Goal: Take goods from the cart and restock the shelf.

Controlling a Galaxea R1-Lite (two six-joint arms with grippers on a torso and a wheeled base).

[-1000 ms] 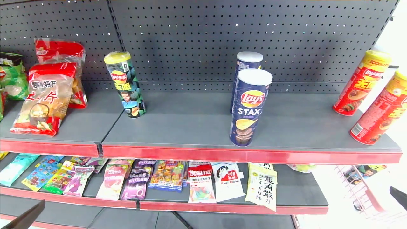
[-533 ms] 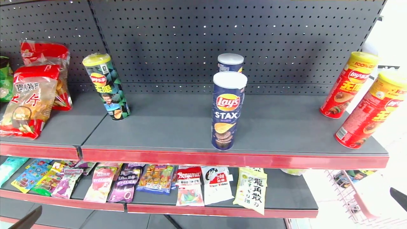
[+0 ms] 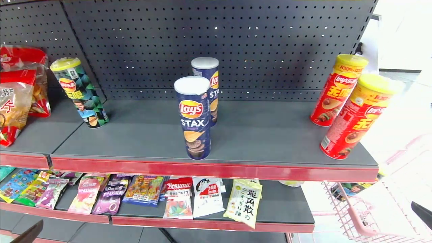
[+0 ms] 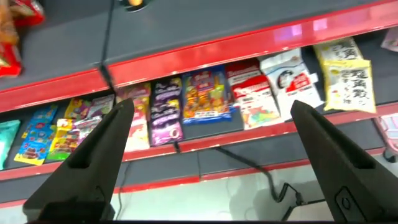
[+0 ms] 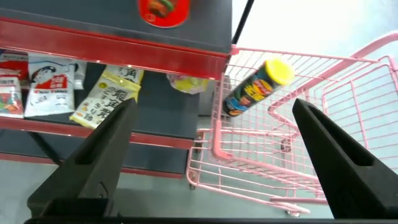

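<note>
Chip can (image 5: 258, 87), dark with a yellow lid, is your target, and it lies slantwise inside the pink wire cart (image 5: 214, 134). The cart stands just beside the right end of the shelf (image 3: 216, 170).

Your right gripper (image 5: 214, 102) hangs low, over the near corner of the cart. Its fingers are spread wide with nothing between them, well apart from the can.

Your left gripper (image 4: 211, 104) is low too, out in front of the lower shelf (image 3: 209, 225). Its fingers are just as wide apart and empty, facing the row of candy packets (image 4: 208, 96) lying flat there.

Up on the shelf, two blue cans (image 3: 194, 118) stand upright near the middle, one at the front edge and the other close behind it by the pegboard. Two red cans (image 3: 357, 116) with yellow lids stand at the right end, one in front of the other. A patterned can (image 3: 79, 92) with a yellow lid stands toward the left, and snack bags (image 3: 17, 94) lean at the far left. There is bare board between the patterned can and the blue pair, and between the blue pair and the red pair.
</note>
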